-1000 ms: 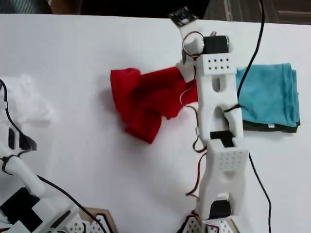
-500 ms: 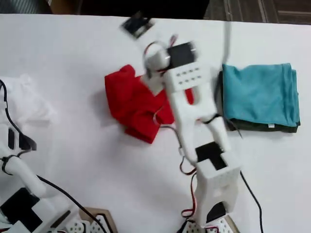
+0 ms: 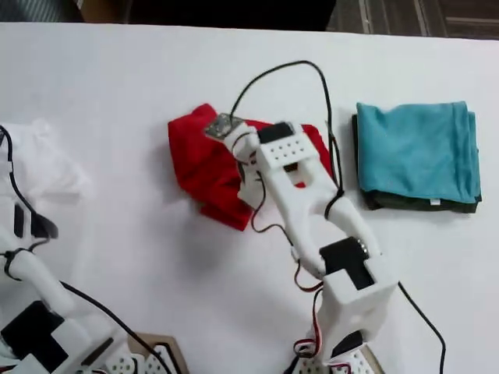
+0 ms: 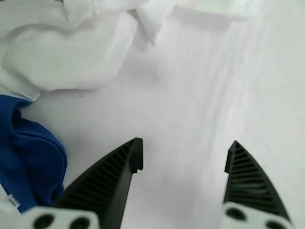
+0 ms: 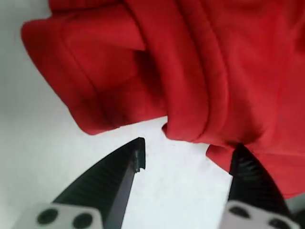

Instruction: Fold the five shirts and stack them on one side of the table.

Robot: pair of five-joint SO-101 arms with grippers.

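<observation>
In the high view the right arm [image 3: 312,210] lies across the red shirt [image 3: 204,167] and covers its middle and right part. Under the teal shirt [image 3: 417,148] a dark shirt [image 3: 413,204] shows as a thin edge only. The white shirt [image 3: 43,160] blends into the surface [image 3: 117,78], so its outline is hard to trace. The left arm [image 3: 31,312] is cut off at the lower left corner.

In the left wrist view the blue shirt [image 4: 28,157] runs off the frame and passes behind a finger of the left end effector [image 4: 185,152].

In the right wrist view the red shirt runs past the frame. Whether a finger of the right end effector [image 5: 189,151] touches it cannot be told.
</observation>
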